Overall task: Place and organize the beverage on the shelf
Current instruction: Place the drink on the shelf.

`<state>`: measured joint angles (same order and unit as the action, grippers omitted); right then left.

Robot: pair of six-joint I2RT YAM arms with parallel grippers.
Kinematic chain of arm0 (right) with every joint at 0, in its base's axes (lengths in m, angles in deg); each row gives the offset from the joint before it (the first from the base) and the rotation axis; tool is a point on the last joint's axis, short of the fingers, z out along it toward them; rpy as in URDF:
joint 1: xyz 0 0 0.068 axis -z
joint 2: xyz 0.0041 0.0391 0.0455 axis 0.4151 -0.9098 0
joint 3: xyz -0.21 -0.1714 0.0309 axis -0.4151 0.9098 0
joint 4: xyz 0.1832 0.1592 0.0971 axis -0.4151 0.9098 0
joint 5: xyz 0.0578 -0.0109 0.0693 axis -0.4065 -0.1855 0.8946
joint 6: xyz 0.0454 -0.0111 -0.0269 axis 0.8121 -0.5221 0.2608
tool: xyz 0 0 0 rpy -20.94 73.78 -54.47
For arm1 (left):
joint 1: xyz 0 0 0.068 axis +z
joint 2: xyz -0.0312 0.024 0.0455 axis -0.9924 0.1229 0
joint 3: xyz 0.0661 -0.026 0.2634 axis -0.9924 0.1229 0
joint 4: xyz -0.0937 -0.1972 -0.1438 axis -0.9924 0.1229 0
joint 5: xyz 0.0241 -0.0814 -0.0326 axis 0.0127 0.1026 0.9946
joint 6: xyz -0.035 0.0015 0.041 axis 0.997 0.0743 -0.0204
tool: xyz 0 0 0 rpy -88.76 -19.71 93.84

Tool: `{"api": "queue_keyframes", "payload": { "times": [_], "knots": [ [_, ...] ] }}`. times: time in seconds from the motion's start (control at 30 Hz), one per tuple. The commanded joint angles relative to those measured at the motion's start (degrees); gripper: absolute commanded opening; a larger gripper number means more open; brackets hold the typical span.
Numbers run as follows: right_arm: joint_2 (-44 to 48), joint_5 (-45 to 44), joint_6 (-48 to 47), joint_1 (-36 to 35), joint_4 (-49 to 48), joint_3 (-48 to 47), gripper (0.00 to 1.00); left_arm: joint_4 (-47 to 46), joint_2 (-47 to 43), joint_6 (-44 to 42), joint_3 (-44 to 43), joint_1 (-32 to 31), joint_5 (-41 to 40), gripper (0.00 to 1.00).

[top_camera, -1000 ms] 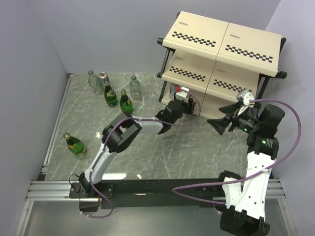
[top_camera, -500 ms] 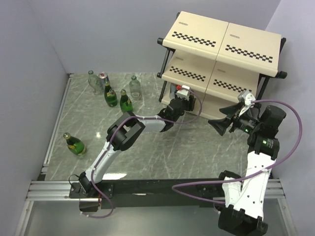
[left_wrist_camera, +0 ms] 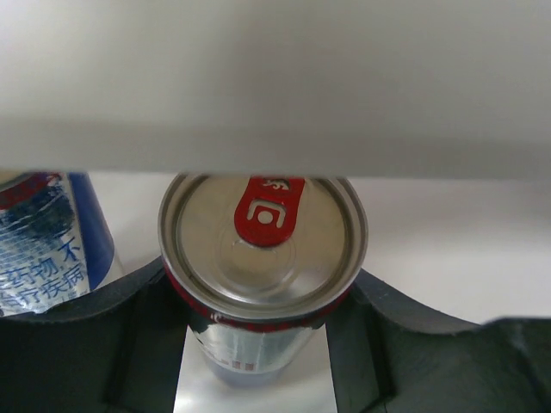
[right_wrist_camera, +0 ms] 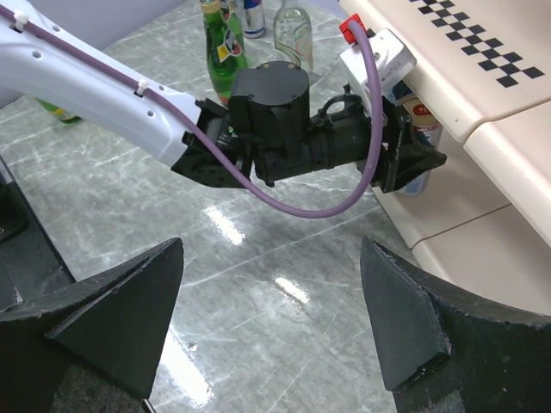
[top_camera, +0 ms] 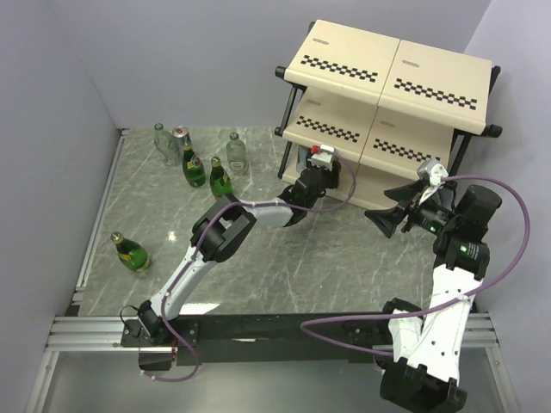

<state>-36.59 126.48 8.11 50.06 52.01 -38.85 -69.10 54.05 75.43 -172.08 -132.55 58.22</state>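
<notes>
The left gripper (left_wrist_camera: pixel 258 331) grasps a silver can (left_wrist_camera: pixel 263 249) under a board of the shelf (top_camera: pixel 344 60), just beside 1 blue can (left_wrist_camera: pixel 43 237). The right gripper (right_wrist_camera: pixel 271 318) is released above the desk (top_camera: pixel 344 258).

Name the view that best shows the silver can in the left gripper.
Left wrist: the silver red-tabbed can sits close up, lid visible, clamped in the left gripper. Right wrist shows only a sliver past that gripper; top external hides it under the cream checkered shelf.
</notes>
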Motion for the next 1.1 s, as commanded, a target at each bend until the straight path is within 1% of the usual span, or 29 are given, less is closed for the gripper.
{"api": "queue_keyframes", "payload": {
  "times": [0.0, 0.33, 0.4, 0.5, 0.53, 0.6, 0.63, 0.7, 0.73, 0.83, 0.9, 0.93, 0.97, 1.07],
  "knots": [
    [0.0, 1.3, -0.7, 0.6, -0.1, -2.8, 0.89, -3.8, 0.2, -2.1, -4.3, 0.1, -1.8, 0.0],
    [-0.5, 1.6, -0.9, 0.9, 0.2, -2.8, 0.89, -2.3, 0.7, -2.5, -5.1, 0.5, -4.8, 0.01],
    [-0.5, 1.7, -0.9, 0.9, 0.2, -2.8, 0.89, -1.9, 0.6, -2.4, -5.2, 0.5, -4.6, 0.02],
    [-0.5, 1.8, -0.9, 0.9, 0.0, -2.8, 0.89, -1.4, 0.7, -2.3, -5.4, 0.5, -4.6, 0.09],
    [-0.4, 1.8, -0.8, 0.9, 0.1, -2.8, 0.89, -1.3, 0.7, -2.3, -5.4, 0.5, -4.6, 0.13],
    [-0.5, 1.8, -0.8, 1.0, 0.1, -2.9, 0.89, -1.0, 0.7, -2.0, -5.6, 0.5, -4.8, 0.2],
    [-0.5, 1.9, -0.8, 1.0, 0.1, -2.9, 0.89, -0.8, 0.6, -2.0, -5.6, 0.6, -4.9, 0.28],
    [-0.5, 1.9, -0.8, 1.0, 0.1, -2.9, 0.89, -0.7, 0.5, -1.6, -5.5, 0.5, -5.5, 0.35],
    [-0.5, 2.0, -0.8, 1.2, 0.1, -3.0, 0.89, -0.5, 0.5, -1.6, -5.4, 0.5, -5.8, 0.44],
    [-0.5, 2.1, -0.8, 1.1, 0.1, -2.8, 0.89, -0.3, 0.1, -1.2, -5.3, 0.5, -6.0, 0.58],
    [-0.5, 2.2, -0.9, 1.2, 0.1, -2.8, 0.88, -0.4, 0.1, -0.9, -4.8, 0.5, -6.0, 0.62],
    [-0.5, 2.1, -0.9, 1.2, 0.1, -2.9, 0.89, -0.4, -0.1, -0.9, -4.7, 0.6, -5.9, 0.66],
    [-0.6, 2.1, -0.9, 1.3, 0.1, -2.8, 0.88, -0.5, -0.1, -0.9, -4.6, 0.5, -5.9, 0.69],
    [-0.6, 2.1, -0.9, 1.2, 0.1, -2.8, 0.89, -0.5, -0.2, -0.6, -4.5, 0.6, -6.1, 0.74]
  ]
}}
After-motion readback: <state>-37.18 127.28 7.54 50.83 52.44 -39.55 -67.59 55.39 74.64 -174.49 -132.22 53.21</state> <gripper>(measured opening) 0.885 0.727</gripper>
